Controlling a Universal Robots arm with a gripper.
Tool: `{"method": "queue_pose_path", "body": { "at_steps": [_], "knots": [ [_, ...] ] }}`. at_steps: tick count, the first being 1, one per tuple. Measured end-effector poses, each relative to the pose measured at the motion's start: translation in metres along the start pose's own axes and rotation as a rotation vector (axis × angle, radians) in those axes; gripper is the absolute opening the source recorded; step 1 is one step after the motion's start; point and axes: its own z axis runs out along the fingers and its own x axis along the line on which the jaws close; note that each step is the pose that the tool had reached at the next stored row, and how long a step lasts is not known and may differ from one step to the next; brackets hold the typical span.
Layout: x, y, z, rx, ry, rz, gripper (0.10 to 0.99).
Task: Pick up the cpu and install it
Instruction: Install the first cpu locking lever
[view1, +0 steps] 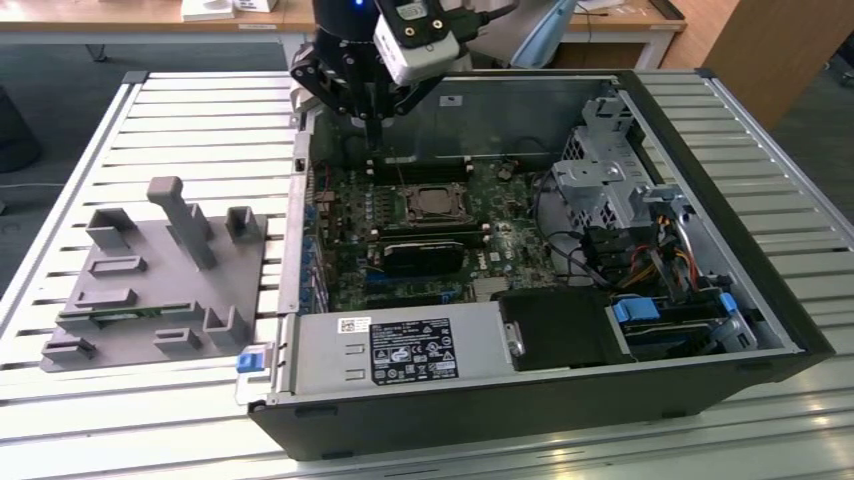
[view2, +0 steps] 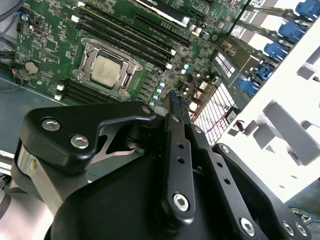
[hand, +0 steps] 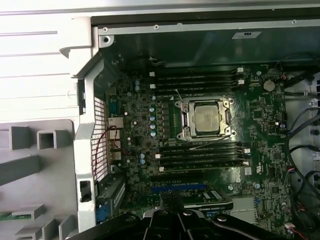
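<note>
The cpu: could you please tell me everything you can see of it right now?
The cpu is a small flat square chip with a pale, silvery metal top, dull rather than mirror-bright. It lies flat inside the metal-framed socket on the green motherboard, between banks of dark memory slots, within the open computer case. In the second wrist view it appears likewise seated. The gripper is above the board, apart from the chip, its black fingers together and holding nothing.
</note>
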Motion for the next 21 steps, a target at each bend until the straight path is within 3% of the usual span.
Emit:
{"method": "queue_pose_path", "body": {
  "at_steps": [21],
  "knots": [
    [0.0003,-0.0005,0.0116,0.000,0.0000,0.000,0.106]
  ]
}}
